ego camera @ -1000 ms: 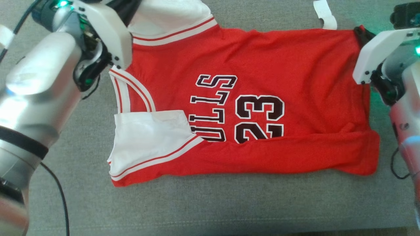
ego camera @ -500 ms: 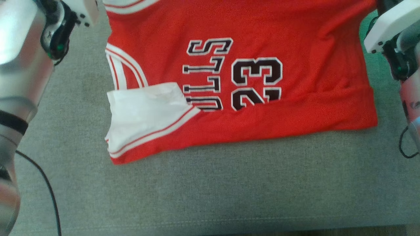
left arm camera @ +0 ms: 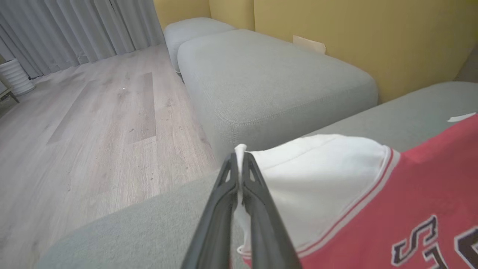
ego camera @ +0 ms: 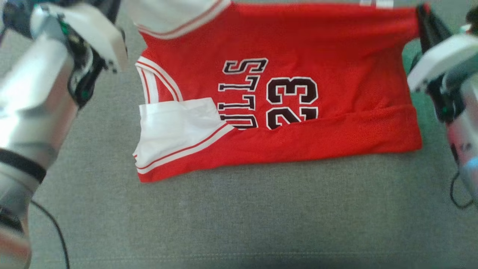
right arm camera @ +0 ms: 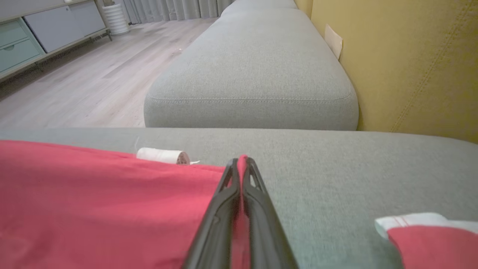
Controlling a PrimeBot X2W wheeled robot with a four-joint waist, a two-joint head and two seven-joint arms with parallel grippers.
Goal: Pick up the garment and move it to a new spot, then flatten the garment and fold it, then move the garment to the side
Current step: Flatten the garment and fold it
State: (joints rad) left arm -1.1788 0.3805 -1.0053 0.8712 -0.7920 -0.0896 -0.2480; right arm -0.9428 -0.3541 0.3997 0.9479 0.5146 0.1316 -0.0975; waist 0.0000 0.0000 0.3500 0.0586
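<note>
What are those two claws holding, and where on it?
Both hold the red jersey: left gripper on its white sleeve edge, right gripper on a red corner.

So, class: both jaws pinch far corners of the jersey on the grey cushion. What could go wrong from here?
The left jaws grip only a thin edge of the white corner; a tug could pull it free. The jersey has its near edge folded over the number, so dragging may bunch it more. The white tag beside the right jaws could snag.
</note>
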